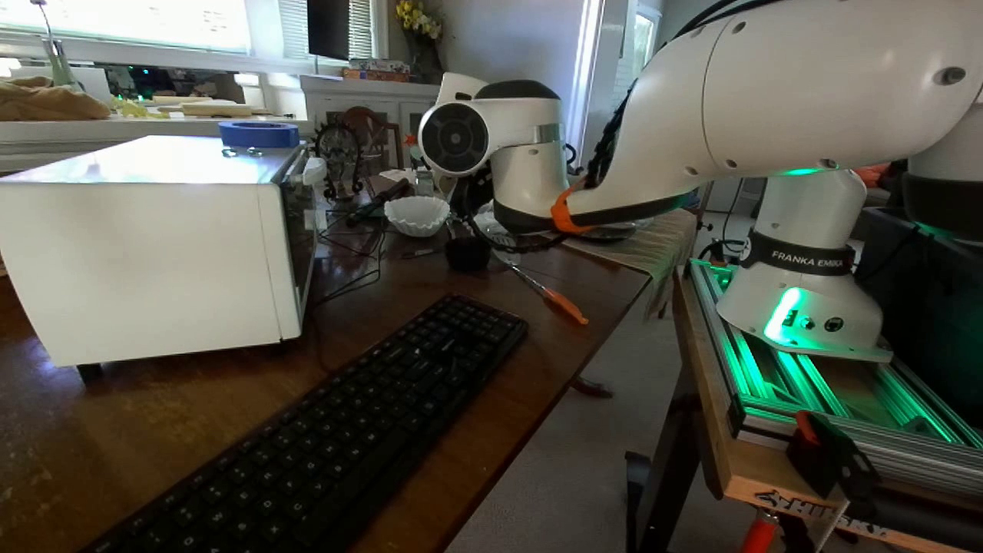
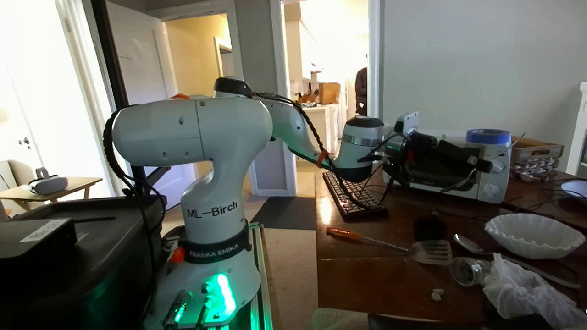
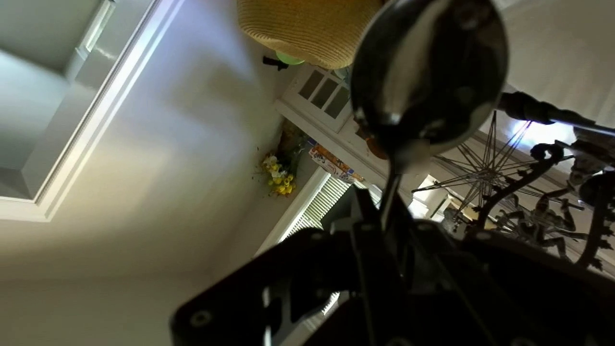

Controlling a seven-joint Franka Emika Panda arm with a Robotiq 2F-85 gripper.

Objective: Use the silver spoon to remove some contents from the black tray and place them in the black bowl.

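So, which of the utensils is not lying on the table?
The silver spoon, gripped by its handle in the gripper. The orange-handled spatula and the other spoon, near the wavy white bowl, both lie on the table.

Silver spoon (image 3: 427, 81), black fingers (image 3: 363, 216), white bowl (image 2: 534, 237), orange spatula handle (image 2: 346, 234)

In an exterior view, a broad bright window (image 1: 123, 27) glows near a white cabinet (image 1: 369, 91) and a pale wall (image 1: 511, 61). Carpet (image 1: 580, 461) spreads below a glossy brown wooden table (image 1: 77, 438). In an exterior view, a grey wall (image 2: 458, 68) adjoins a white-framed doorway (image 2: 373, 55) to a brightly lit kitchen (image 2: 328, 64). A dark mat (image 2: 289, 213) lies on the floor, and a white door (image 2: 142, 55) stands beside a yellow-walled passage (image 2: 197, 50).
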